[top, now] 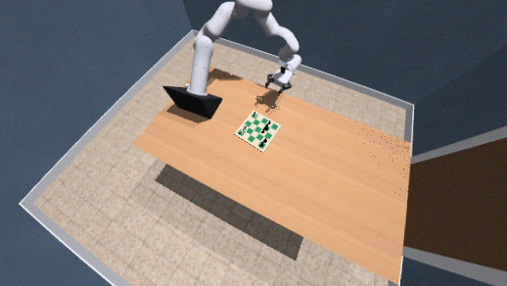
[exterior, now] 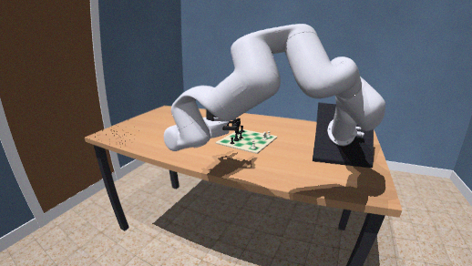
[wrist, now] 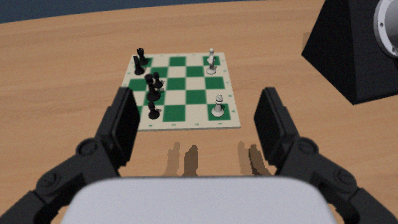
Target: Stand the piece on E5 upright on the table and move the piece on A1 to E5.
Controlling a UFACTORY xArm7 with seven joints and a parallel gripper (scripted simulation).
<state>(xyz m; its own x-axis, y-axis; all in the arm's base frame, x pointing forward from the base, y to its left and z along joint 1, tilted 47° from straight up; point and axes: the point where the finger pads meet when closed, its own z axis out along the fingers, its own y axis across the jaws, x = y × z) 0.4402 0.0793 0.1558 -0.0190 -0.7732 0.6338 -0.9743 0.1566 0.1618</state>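
A small green and cream chessboard (wrist: 190, 123) (top: 249, 132) (exterior: 261, 137) lies on the wooden table (top: 318, 166). In the wrist view, black pieces stand along its left side: one at the far left corner (wrist: 141, 54), a slim dark one (wrist: 137, 65) just beside it that may be tipped, two mid-left (wrist: 150, 86), and one near the front (wrist: 153, 111). A white piece (wrist: 211, 60) stands at the far right corner and another white piece (wrist: 217, 106) at the near right corner. The edge letters are too small to read. My gripper (wrist: 197, 102) (top: 278, 86) is open and empty, over bare table short of the board.
The arm's black base block (top: 192, 100) (wrist: 350, 55) (exterior: 339, 137) stands on the table, to the right of the board in the wrist view. In the exterior view the arm's forearm (exterior: 191, 129) hides part of the gripper and the board's edge.
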